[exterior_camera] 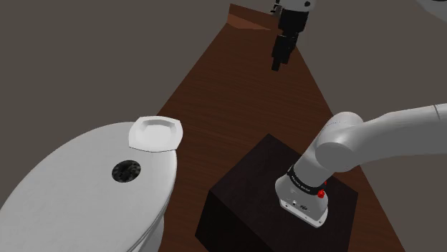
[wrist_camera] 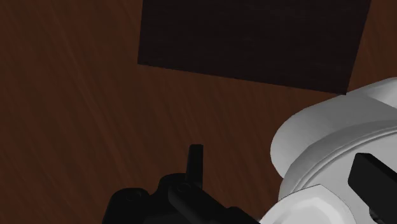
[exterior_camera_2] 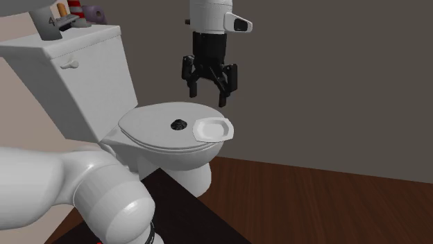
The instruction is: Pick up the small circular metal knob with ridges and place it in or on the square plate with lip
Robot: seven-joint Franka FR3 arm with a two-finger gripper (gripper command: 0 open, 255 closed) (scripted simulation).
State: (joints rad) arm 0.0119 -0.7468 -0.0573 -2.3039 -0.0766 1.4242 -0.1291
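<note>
The small round dark knob with a ridged top (exterior_camera: 126,171) (exterior_camera_2: 178,125) lies near the middle of the white oval toilet lid (exterior_camera: 64,193) (exterior_camera_2: 146,123); the white square plate with a raised lip (exterior_camera: 155,134) (exterior_camera_2: 213,129) sits on that lid's front rim, near the knob but not touching it; the all-black two-finger gripper (exterior_camera: 278,63) (exterior_camera_2: 207,96) hangs in the air well apart from the lid, over the brown wooden floor (exterior_camera: 236,100), its fingers spread apart and clasping nothing.

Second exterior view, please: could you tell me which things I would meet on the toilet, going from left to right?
flush handle → dark ridged knob → white square plate
</note>
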